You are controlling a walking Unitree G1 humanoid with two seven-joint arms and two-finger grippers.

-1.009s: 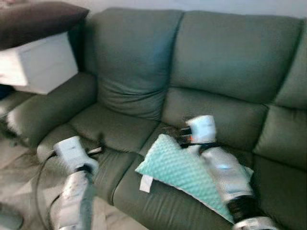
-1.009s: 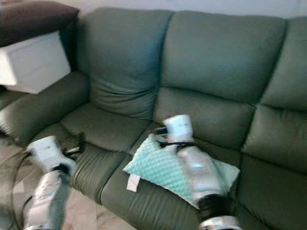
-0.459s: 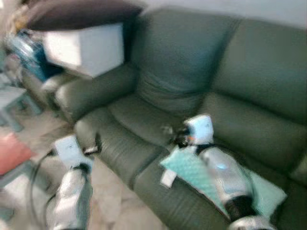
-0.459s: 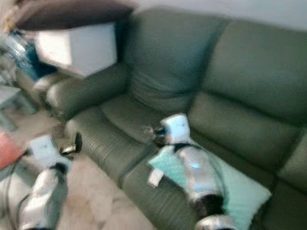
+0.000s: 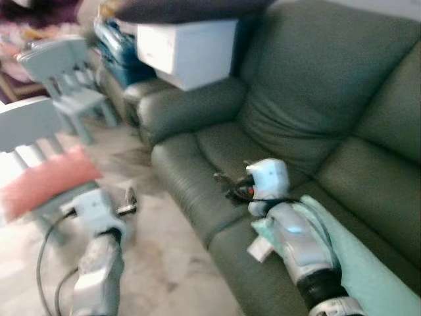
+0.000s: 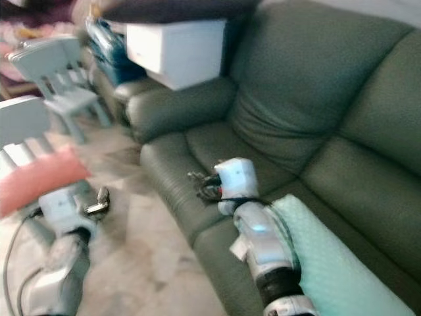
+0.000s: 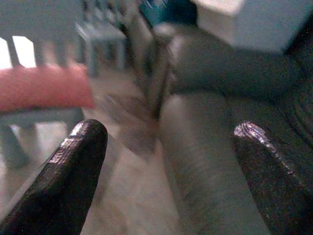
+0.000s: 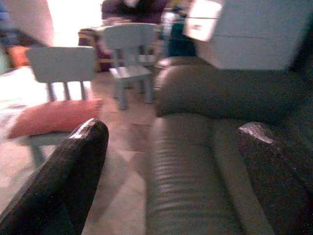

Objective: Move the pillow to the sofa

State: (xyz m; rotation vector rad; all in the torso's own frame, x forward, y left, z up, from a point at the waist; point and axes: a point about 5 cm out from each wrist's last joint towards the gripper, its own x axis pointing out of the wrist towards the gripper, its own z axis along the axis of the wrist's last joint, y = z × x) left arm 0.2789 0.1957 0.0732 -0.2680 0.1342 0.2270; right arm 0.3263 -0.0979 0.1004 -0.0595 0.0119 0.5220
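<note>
Dark green sofa (image 5: 309, 112) occupies the right side of the head views; frames are blurred. A mint-green pillow (image 5: 368, 263) with a dotted texture lies on the sofa seat toward the right, with a white tag (image 5: 261, 249) at its near corner. The right arm extends over that corner of the pillow, and the right gripper (image 5: 227, 184) hovers above the front edge of the sofa seat cushion, apart from the pillow. In the right wrist view the right gripper (image 8: 171, 161) has its 2 black fingers (image 8: 73, 181) spread wide with nothing between them, the seat cushion and armrest visible through the gap. The left gripper (image 5: 129, 201) is held over the pale floor (image 5: 171, 263) in front of the sofa, beside its left end; in the left wrist view its fingers (image 7: 73, 181) are likewise parted and empty. A pink pillow (image 5: 46, 184) rests on the seat of a pale blue child's chair (image 5: 29, 125) at the robot's left, on the floor and well apart from the sofa. A 2nd pale blue chair (image 5: 66, 79) stands further back. A white box (image 5: 187, 49) sits on the sofa armrest with a dark cushion (image 5: 191, 10) on top of it
</note>
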